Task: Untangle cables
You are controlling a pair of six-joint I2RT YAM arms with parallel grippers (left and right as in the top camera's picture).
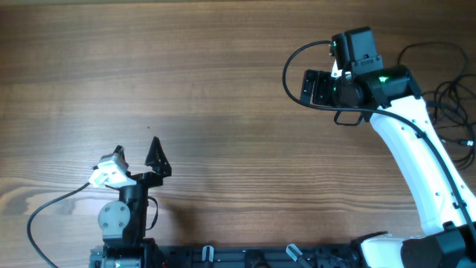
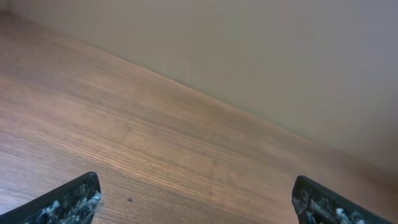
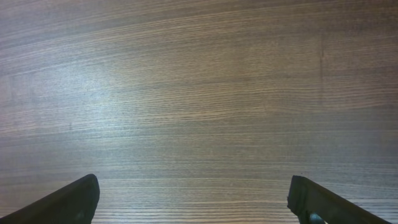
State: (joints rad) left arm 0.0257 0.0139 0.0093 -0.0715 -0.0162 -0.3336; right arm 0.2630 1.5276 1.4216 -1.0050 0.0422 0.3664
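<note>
The cords [image 1: 450,104] looked thin, light and limp (far thinner than a finger), so you could expect them to slip between the pads and drag their neighbours along when pulled. I judged a plug end or a free outer loop the best place to take hold, not the middle of the knot. They lay at the bench's [image 1: 223,74] 3 o'clock edge, partly hidden by the right arm [image 1: 416,156].

Your right hand [image 1: 305,88] stood wide apart and empty. It pointed toward 9 o'clock, so the cords were behind it, near but not touching, and its wrist camera showed only bare wood. Your left hand [image 1: 136,147], also spread and empty, sat at 7 o'clock, well apart from them.
</note>
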